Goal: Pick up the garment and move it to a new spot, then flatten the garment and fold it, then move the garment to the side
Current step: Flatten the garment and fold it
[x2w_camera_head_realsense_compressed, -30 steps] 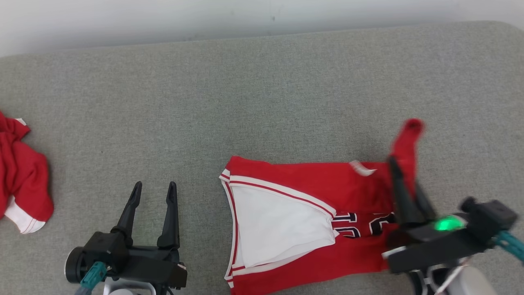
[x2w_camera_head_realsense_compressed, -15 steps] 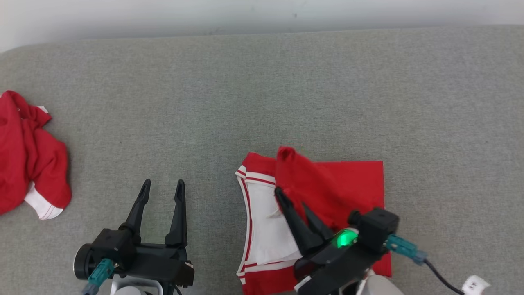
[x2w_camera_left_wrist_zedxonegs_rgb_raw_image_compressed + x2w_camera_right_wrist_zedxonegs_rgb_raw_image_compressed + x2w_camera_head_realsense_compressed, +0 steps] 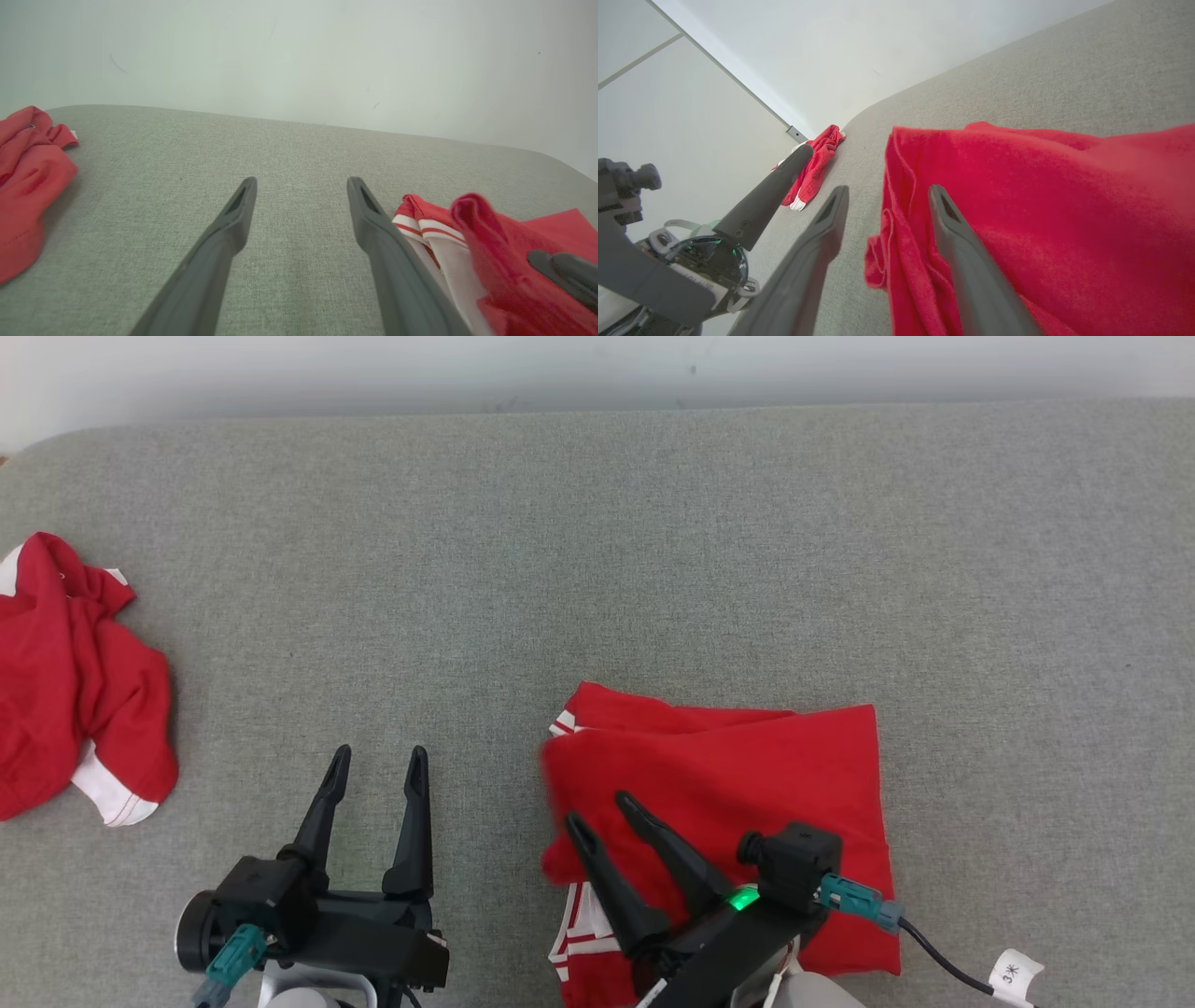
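Observation:
The garment (image 3: 747, 775) is a red jersey with white trim, lying folded on the grey surface, red side up, with a striped edge peeking out at its lower left. My right gripper (image 3: 596, 810) hovers over the fold's left edge, open, with the cloth lying loose below its fingers; the right wrist view shows the garment (image 3: 1041, 196) under and beside the right gripper (image 3: 888, 189). My left gripper (image 3: 373, 761) stands open over bare surface to the left of the garment. In the left wrist view the left gripper (image 3: 301, 182) holds nothing and the garment (image 3: 486, 233) lies at the right.
Another crumpled red garment with white trim (image 3: 65, 681) lies at the far left of the grey padded surface (image 3: 597, 551). A pale wall runs behind the surface's far edge. A cable with a white tag (image 3: 1013, 973) trails from my right wrist.
My right gripper swung the garment's red flap leftwards over the white part, then opened and let it go. The left gripper stayed still. The camera shifted a little.

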Robot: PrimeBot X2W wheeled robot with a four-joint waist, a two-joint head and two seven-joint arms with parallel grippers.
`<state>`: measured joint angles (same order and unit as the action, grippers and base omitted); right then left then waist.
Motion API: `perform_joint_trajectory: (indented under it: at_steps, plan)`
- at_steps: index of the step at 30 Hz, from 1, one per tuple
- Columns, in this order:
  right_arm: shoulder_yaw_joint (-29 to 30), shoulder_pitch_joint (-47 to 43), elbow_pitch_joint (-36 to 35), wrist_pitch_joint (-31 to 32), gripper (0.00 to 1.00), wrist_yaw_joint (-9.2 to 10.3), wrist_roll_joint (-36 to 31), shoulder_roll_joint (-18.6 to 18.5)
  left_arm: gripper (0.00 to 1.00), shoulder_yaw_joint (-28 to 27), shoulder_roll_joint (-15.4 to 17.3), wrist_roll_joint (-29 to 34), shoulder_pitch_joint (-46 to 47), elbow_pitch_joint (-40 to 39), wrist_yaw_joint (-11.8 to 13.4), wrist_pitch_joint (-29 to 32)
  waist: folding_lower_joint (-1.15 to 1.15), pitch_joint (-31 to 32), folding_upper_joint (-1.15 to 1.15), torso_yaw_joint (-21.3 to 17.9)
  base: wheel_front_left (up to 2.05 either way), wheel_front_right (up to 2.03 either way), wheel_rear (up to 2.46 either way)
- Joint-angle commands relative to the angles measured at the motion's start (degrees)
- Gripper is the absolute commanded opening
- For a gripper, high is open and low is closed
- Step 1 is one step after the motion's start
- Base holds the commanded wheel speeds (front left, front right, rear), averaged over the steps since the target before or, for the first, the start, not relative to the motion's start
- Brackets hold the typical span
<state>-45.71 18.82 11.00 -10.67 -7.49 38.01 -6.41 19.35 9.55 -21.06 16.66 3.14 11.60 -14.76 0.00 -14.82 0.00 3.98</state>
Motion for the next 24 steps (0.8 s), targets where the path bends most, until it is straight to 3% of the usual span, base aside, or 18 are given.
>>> perform_joint_trajectory:
  at_steps: [1,9,17,24]
  plan:
    - [-0.53,0.57,-0.23,-0.55,1.00,0.00,1.14,0.58,1.00,-0.12,0.00,0.49,-0.31,0.15,-0.28,-0.48,0.00,0.02,0.00,-0.02,0.00,0.00,0.00]
    - [0.19,1.73,-7.31,-3.10,1.00,0.00,3.29,-1.35,1.00,-0.69,-0.19,0.64,-0.48,0.20,-0.34,-0.48,0.00,0.43,0.00,-0.51,0.00,0.00,0.00]
    - [15.62,-1.41,-15.49,-4.41,1.00,0.00,-1.00,-4.38,1.00,-1.39,0.25,0.91,-1.28,0.02,-0.15,-0.48,0.00,1.31,0.00,-1.30,0.00,0.00,0.00]
    - [28.75,-5.05,-17.33,-4.41,1.00,0.00,-6.45,-6.68,1.00,-1.33,1.23,1.79,-1.62,-0.90,0.18,-0.48,0.00,2.29,0.00,-1.98,0.00,0.00,0.00]
